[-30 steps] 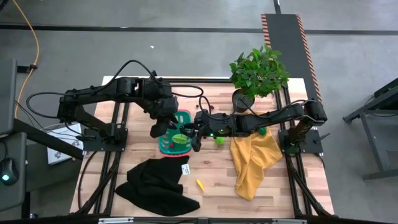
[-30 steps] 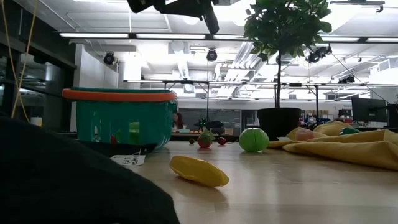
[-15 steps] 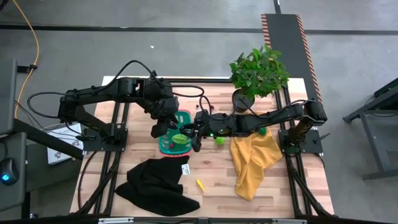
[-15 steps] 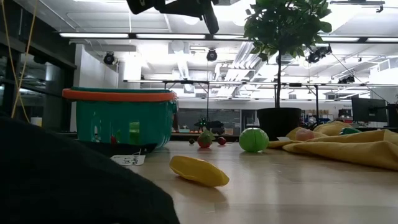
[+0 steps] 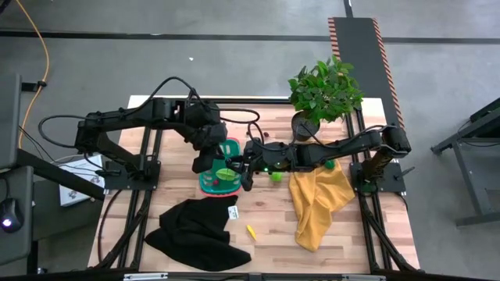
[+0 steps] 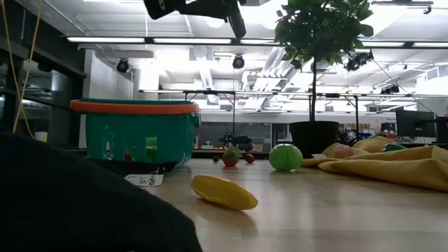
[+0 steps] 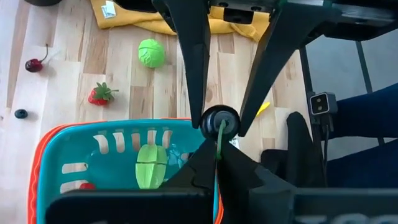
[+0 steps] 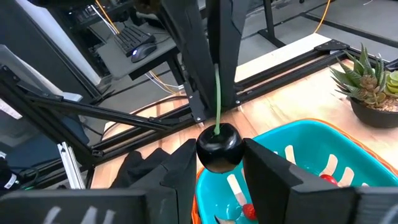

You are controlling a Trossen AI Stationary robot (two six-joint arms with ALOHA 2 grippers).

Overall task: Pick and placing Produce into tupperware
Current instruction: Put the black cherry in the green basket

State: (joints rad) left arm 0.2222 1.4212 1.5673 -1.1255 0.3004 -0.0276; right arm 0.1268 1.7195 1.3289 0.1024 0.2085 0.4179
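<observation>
Wooden table (image 5: 269, 215) with basket (image 5: 221, 180), cloths, produce

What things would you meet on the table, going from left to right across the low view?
Black cloth → teal basket → yellow fruit → green ball → yellow cloth.

potted plant (image 5: 324, 94), black cloth (image 5: 194, 232), yellow cloth (image 5: 319, 204)
</observation>
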